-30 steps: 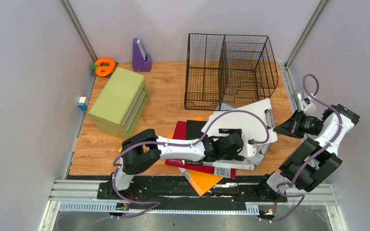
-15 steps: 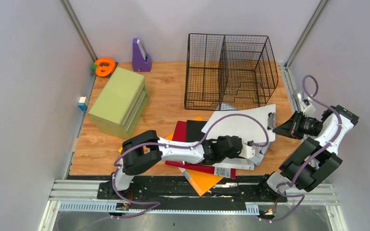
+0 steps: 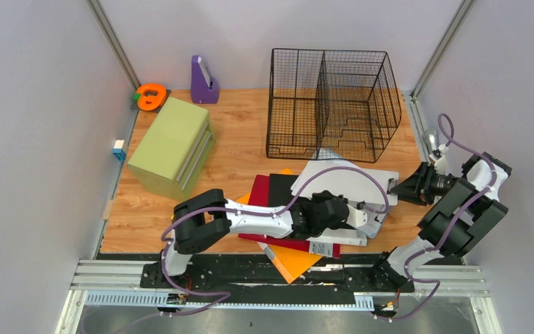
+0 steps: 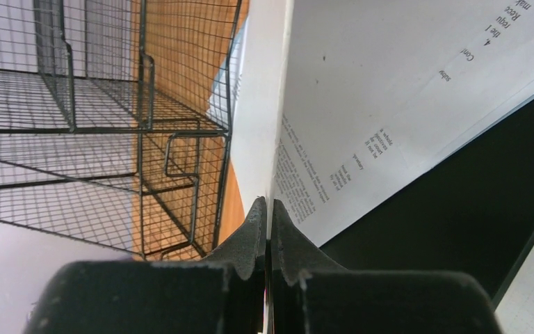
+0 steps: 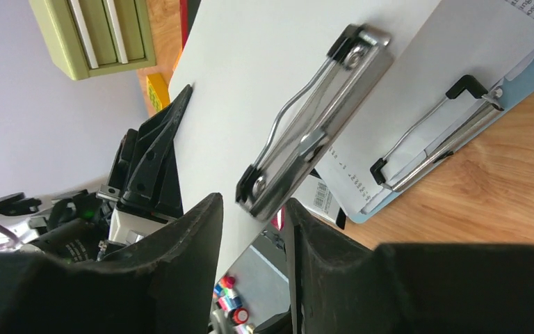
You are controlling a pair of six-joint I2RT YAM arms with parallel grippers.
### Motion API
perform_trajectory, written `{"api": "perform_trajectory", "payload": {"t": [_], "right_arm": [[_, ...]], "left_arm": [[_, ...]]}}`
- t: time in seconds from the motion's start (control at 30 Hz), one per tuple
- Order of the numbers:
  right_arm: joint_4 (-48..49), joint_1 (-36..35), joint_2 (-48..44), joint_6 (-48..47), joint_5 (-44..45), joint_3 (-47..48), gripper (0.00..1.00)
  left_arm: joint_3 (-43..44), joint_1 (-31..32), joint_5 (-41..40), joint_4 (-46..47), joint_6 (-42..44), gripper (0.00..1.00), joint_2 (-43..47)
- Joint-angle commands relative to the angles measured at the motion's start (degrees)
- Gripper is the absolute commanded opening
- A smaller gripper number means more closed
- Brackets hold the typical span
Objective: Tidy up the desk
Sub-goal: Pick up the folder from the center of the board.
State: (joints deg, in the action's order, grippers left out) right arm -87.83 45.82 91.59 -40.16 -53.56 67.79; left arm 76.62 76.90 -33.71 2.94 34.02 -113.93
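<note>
On the wooden desk (image 3: 236,139) a white clipboard (image 3: 344,181) stands tilted over a pile of folders. My left gripper (image 3: 370,217) is shut on its near edge. In the left wrist view the jaws (image 4: 269,205) pinch the thin board (image 4: 261,104), with the blue clipboard's printed paper (image 4: 403,90) on the right. My right gripper (image 3: 395,186) is at the clipboard's clip end, open. In the right wrist view the metal clip (image 5: 313,132) reaches down between the spread fingers (image 5: 254,209), ungripped.
A black wire basket (image 3: 330,101) stands at the back right. A green drawer box (image 3: 170,146), purple file holder (image 3: 204,82) and orange tape dispenser (image 3: 151,96) are at the left. Red (image 3: 264,191), black and orange folders (image 3: 295,261) lie under the clipboard. A blue clipboard (image 5: 459,118) lies beside it.
My left gripper closed on the clipboard's edge. My right gripper opened and let go of the clip. The clipboard tipped to a steeper tilt.
</note>
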Motion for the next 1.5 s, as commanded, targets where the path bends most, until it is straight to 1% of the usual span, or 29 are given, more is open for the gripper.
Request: {"api": "perform_trajectory", "payload": {"t": [0.0, 0.1, 0.17, 0.3, 0.47, 0.63, 0.67, 0.73, 0.9, 0.97, 1.0, 1.03, 1.07, 1.1, 1.13, 1.17, 1.2, 1.23, 1.3, 1.37, 1.4, 1.43, 1.47], "right_arm": [[-0.2, 0.1, 5.2, -2.0, -2.4, -0.1, 0.39], [-0.2, 0.1, 9.2, -2.9, -3.0, -0.3, 0.39], [-0.2, 0.1, 11.8, -3.5, -3.2, -0.5, 0.39], [1.3, 0.1, 15.0, -3.2, -3.4, -0.6, 0.40], [2.6, 0.1, 16.6, -2.1, -3.5, 0.2, 0.39], [2.5, -0.3, 19.1, -3.0, -4.8, 1.0, 0.38], [2.2, -0.5, 19.4, -3.5, -5.3, 1.3, 0.37], [1.0, -0.7, 20.1, -4.8, -6.3, 2.0, 0.30], [-0.3, -0.8, 21.1, -6.4, -7.7, 2.9, 0.10], [-0.3, -0.7, 21.1, -6.5, -7.8, 2.9, 0.02], [-0.3, -0.7, 21.0, -6.6, -7.8, 2.9, 0.00], [-0.3, -0.7, 20.7, -6.7, -7.9, 2.9, 0.00], [-0.3, -0.7, 20.4, -6.7, -7.8, 2.8, 0.00], [-0.3, -0.7, 20.1, -6.6, -7.6, 2.8, 0.00], [-0.2, -0.7, 19.6, -6.6, -7.4, 2.8, 0.00], [-0.3, -0.6, 18.9, -6.5, -7.3, 2.8, 0.00], [-0.3, -0.5, 18.3, -6.4, -6.9, 2.9, 0.00], [-0.3, -0.4, 17.5, -6.4, -6.6, 2.8, 0.00], [-0.3, 0.0, 15.7, -6.3, -6.2, 2.6, 0.00], [-0.3, 0.7, 14.1, -6.2, -6.1, 2.7, 0.00], [-0.3, 1.1, 13.1, -6.2, -6.3, 2.8, 0.00], [-0.3, 1.6, 12.4, -6.2, -6.6, 3.0, 0.00], [-0.2, 2.2, 11.7, -6.2, -7.1, 3.2, 0.00]], "left_arm": [[-1.5, 1.8, -5.1, 9.1, 4.5, 0.00, 0.7], [-2.5, 3.3, -8.6, 15.5, 8.1, 0.00, -1.0], [-2.7, 4.1, -9.9, 17.7, 9.9, 0.00, -1.7], [-2.0, 4.6, -10.3, 17.1, 9.6, 0.00, -2.5], [-1.9, 5.1, -10.3, 17.0, 9.5, 0.00, -3.5], [-1.0, 6.1, -10.7, 16.7, 10.5, 0.00, -5.0], [-1.0, 6.2, -10.7, 16.6, 10.5, 0.00, -5.1], [-0.5, 6.3, -10.7, 16.1, 10.4, 0.00, -5.4], [-0.1, 6.3, -11.3, 15.2, 11.0, 0.00, -5.7], [-0.2, 6.3, -11.5, 14.9, 11.6, 0.06, -5.2], [-0.5, 6.3, -11.5, 14.8, 12.2, 0.16, -4.6], [-0.7, 6.3, -11.5, 14.8, 12.5, 0.23, -4.2], [-1.0, 6.3, -11.3, 14.6, 12.9, 0.37, -3.5], [-1.2, 6.2, -11.0, 14.0, 13.1, 0.53, -2.9], [-1.5, 6.2, -10.7, 13.7, 13.0, 0.61, -1.9], [-1.6, 6.1, -10.1, 12.7, 12.7, 0.74, -1.4], [-1.7, 5.9, -9.7, 11.0, 12.4, 0.80, -0.3], [-1.8, 5.8, -8.8, 9.9, 11.8, 0.88, 0.3], [-1.9, 5.4, -7.1, 7.1, 10.9, 0.98, 2.4], [-1.4, 4.8, -5.1, 3.0, 8.9, 1.00, 5.8], [-1.0, 4.0, -3.0, -0.8, 7.9, 1.00, 6.6], [0.8, 3.4, -1.8, -3.5, 5.1, 1.00, 8.2], [1.8, 2.1, 1.0, -9.2, 3.6, 1.00, 8.9]]}}
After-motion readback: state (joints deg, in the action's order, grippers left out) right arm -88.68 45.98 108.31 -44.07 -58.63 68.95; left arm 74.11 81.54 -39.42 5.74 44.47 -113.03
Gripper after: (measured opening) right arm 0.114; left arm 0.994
